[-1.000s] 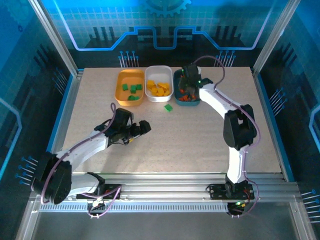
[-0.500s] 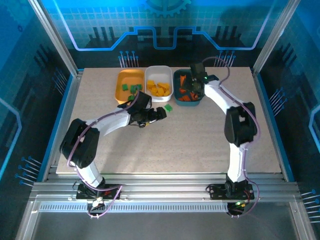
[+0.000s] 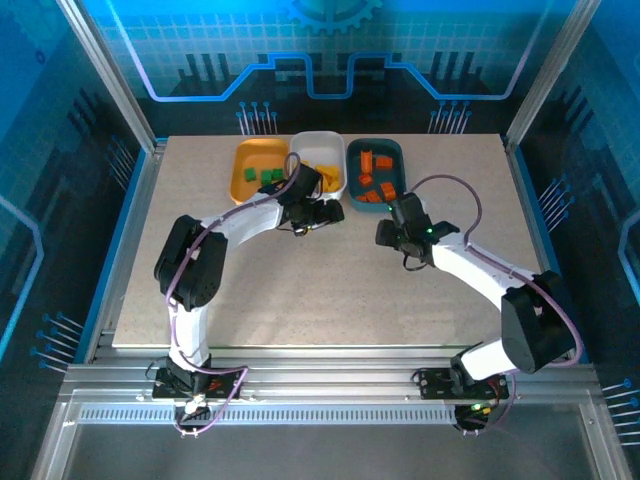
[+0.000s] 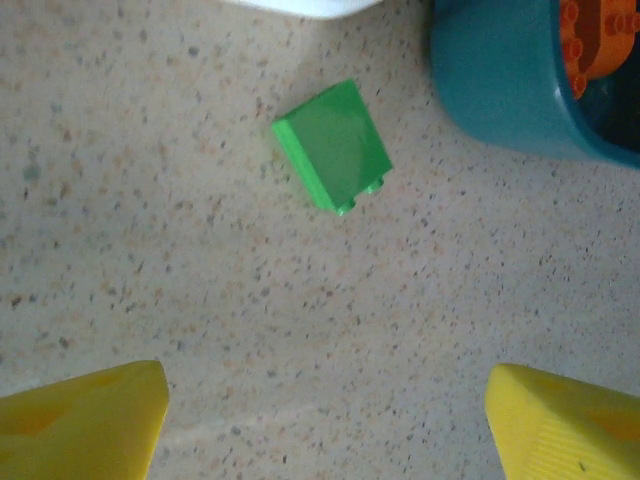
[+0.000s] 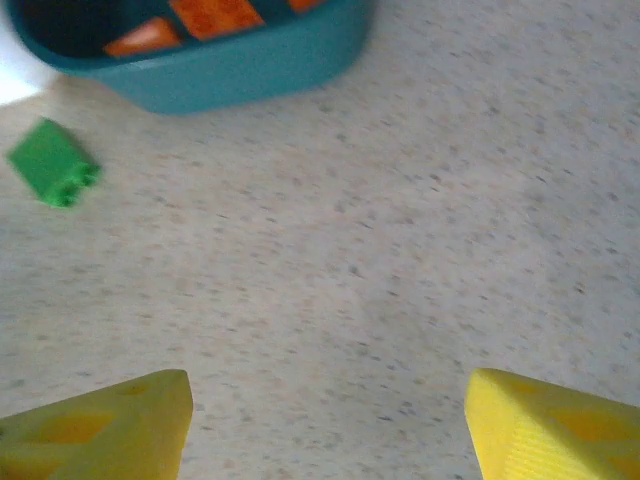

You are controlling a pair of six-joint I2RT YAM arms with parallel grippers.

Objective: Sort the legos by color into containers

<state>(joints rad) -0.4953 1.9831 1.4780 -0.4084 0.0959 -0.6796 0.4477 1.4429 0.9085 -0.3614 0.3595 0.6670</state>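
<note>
L fingers point(image 4: 80, 420) wide apart, empty. Green lego point(image 4: 332, 145) on tabletop point(image 4: 200, 300) ahead of tips, approx centred btwn, skewed. Risk: closing on corners → it twists, pops out, or knocks teal tray point(image 4: 500, 90) beside. R fingers point(image 5: 100, 425) apart, empty.

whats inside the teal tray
Several orange-red legos lie in the teal tray, with no other colour among them. Whether more bricks sit beneath the top ones cannot be told.

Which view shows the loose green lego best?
Left wrist: the green lego lies sharp and large. Right wrist catches it small, blurred, at the left edge; from above the left arm hangs over that spot.
</note>
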